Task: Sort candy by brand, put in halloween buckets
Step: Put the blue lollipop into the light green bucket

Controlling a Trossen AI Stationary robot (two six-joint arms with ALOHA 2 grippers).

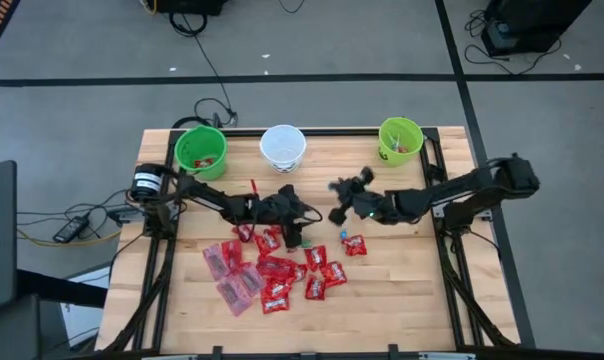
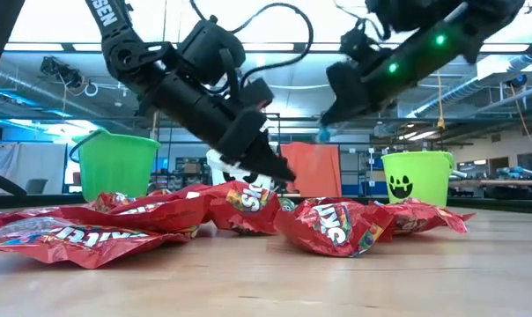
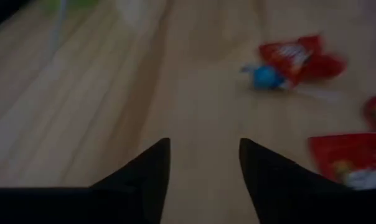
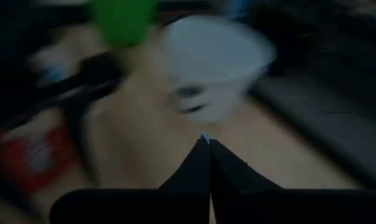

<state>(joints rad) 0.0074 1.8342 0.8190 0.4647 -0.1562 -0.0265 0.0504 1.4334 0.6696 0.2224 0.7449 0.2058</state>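
Red candy packets (image 1: 282,270) lie in a heap at the table's middle, with pinkish translucent packets (image 1: 225,262) at the heap's left. A small blue piece (image 1: 343,232) lies beside a lone red packet (image 1: 355,245). Along the far edge stand a green bucket (image 1: 201,150), a white bucket (image 1: 283,146) and a green bucket with a dark face (image 1: 400,140). My left gripper (image 3: 205,163) hangs open low over the heap's far edge (image 2: 279,176), nothing between its fingers. My right gripper (image 1: 334,186) is raised and shut, pointing toward the white bucket (image 4: 216,62). My right gripper pinches a tiny blue piece (image 4: 203,136) between the very tips of its two fingers. Only a sliver of it shows. The fingers slant slightly downward, coming from the table's right. The piece (image 2: 321,134) is lifted well clear of the table.
Bare wood lies between the heap and the buckets, and along the near edge. A red stick-like piece (image 1: 253,188) lies near the left arm. Cables and a black device (image 1: 147,182) sit at the table's left edge.
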